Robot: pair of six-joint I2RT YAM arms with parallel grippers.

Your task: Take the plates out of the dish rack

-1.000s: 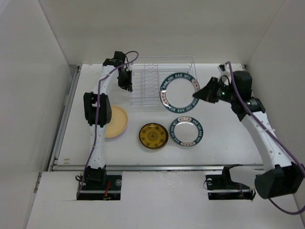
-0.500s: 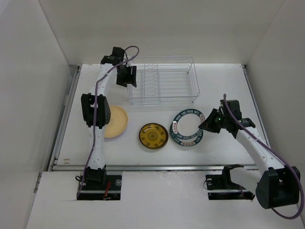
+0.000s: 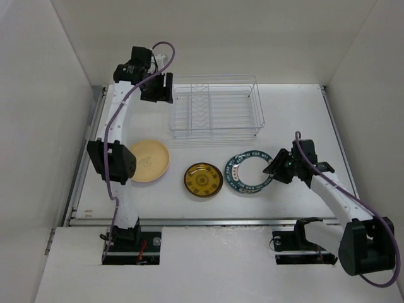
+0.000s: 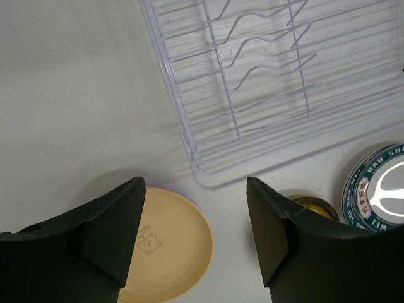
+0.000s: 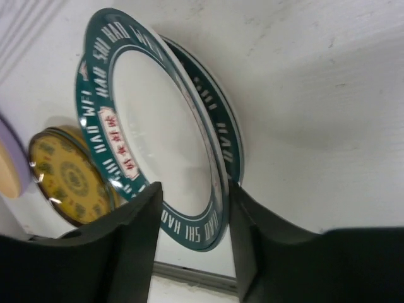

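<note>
The dish rack [image 3: 214,107] [image 4: 252,82] stands at the back with no plates in it. On the table in front lie a pale yellow plate [image 3: 150,161] [image 4: 170,246], a dark-gold patterned plate [image 3: 202,179] [image 5: 69,177] and two teal-rimmed white plates [image 3: 251,172], one on the other. In the right wrist view the upper teal plate [image 5: 158,126] leans tilted on the lower one [image 5: 222,129]. My right gripper [image 3: 273,169] [image 5: 192,189] is open, its jaws straddling that plate's rim. High by the rack's left end, my left gripper [image 3: 159,95] [image 4: 194,186] is open and holds nothing.
White walls close in the table on the left, back and right. A metal rail [image 3: 208,221] runs along the near edge. The left arm's elbow [image 3: 110,159] hangs beside the yellow plate.
My right gripper carried the teal-rimmed plate down from beside the rack onto the other teal plate, then opened. My left gripper opened and drew up and left from the rack's end.
</note>
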